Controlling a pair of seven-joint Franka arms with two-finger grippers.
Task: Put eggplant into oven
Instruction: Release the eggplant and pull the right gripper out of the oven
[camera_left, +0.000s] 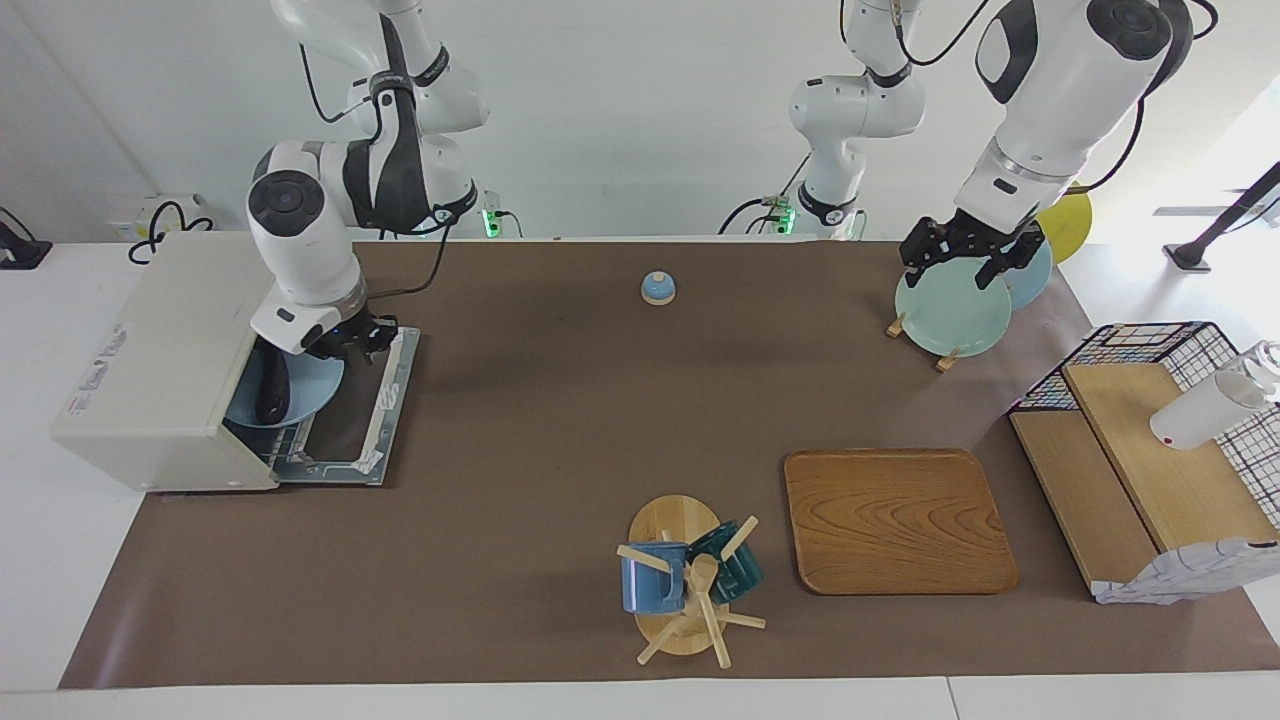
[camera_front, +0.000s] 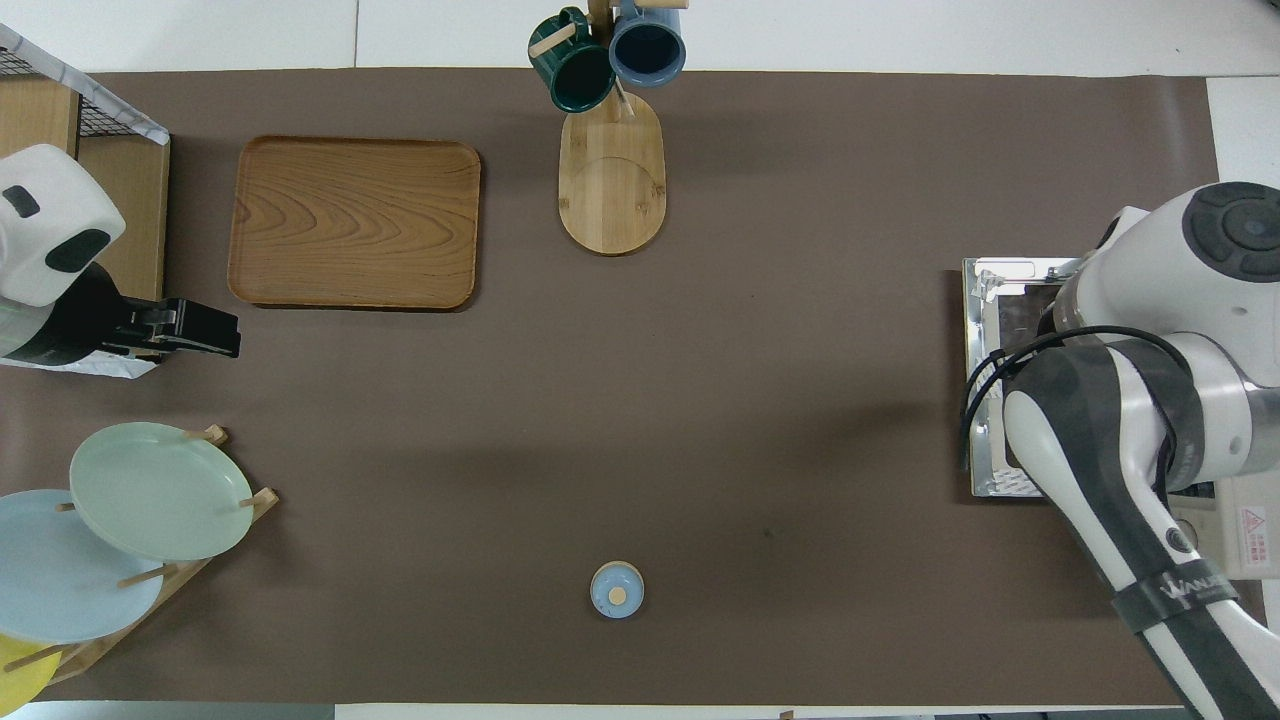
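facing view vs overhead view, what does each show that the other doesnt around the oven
Only the facing view shows the eggplant on a blue plate in the oven, and the right gripper over the open door. Only the overhead view shows the oven's red warning label, with the right arm covering the opening. Both show the open door, and the left gripper waiting over the plate rack.

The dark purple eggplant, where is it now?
Facing view: the dark purple eggplant lies on a pale blue plate inside the cream-white oven, at the right arm's end.
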